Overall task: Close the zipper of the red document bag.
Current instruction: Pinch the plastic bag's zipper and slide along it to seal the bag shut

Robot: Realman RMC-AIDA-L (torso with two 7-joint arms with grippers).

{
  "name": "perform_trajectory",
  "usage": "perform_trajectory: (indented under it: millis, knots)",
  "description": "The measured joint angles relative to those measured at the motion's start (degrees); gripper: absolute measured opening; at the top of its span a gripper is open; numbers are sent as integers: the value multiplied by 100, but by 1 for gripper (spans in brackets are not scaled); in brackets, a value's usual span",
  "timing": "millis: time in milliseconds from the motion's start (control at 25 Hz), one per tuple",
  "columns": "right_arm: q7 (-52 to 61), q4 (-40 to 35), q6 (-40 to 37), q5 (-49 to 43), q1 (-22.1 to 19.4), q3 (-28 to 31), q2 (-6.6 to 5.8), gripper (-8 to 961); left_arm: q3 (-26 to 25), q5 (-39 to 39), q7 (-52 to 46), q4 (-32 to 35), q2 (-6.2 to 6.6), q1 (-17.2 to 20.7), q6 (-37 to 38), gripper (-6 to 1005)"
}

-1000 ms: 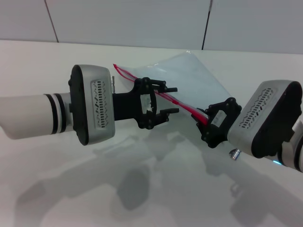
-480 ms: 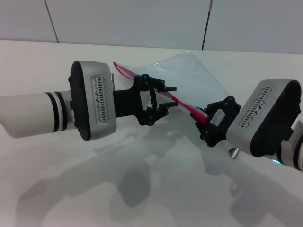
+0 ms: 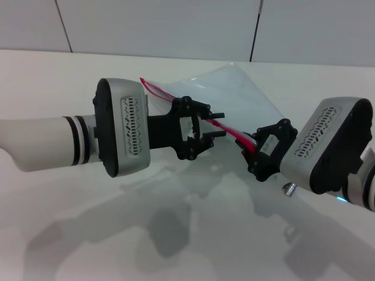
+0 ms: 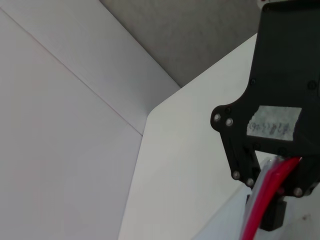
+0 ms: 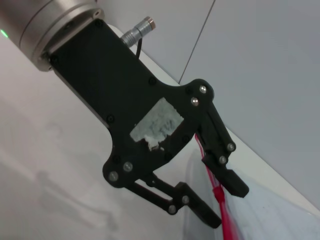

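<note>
The document bag (image 3: 237, 93) is held with its zipper edge up off the white table, pale blue and translucent. Its zipper (image 3: 233, 131) is a thin red strip running along the near long edge, and I cannot make out a slider. My left gripper (image 3: 218, 124) is over the middle of the zipper, open, with the strip passing between its fingers. The right wrist view shows this gripper (image 5: 229, 205) with a gap between its fingers and the zipper (image 5: 227, 225) running through. My right gripper (image 3: 253, 153) is shut on the zipper's right end. In the left wrist view the zipper (image 4: 260, 200) is pinched in that gripper (image 4: 274, 175).
The bag's zipper edge is held above a white table (image 3: 176, 234). A grey panelled wall (image 3: 158, 23) stands behind the table's far edge. Both arm housings hang low over the middle of the table.
My left gripper has moved a little to the right along the zipper and its fingers have closed in somewhat. The right gripper has stayed where it was.
</note>
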Motion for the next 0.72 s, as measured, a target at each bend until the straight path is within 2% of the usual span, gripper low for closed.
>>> perform_trajectory:
  millis: [720]
  knots:
    - [0, 54, 1, 1, 6, 0, 9, 51, 6, -42, -129, -63, 0, -7, 106, 169]
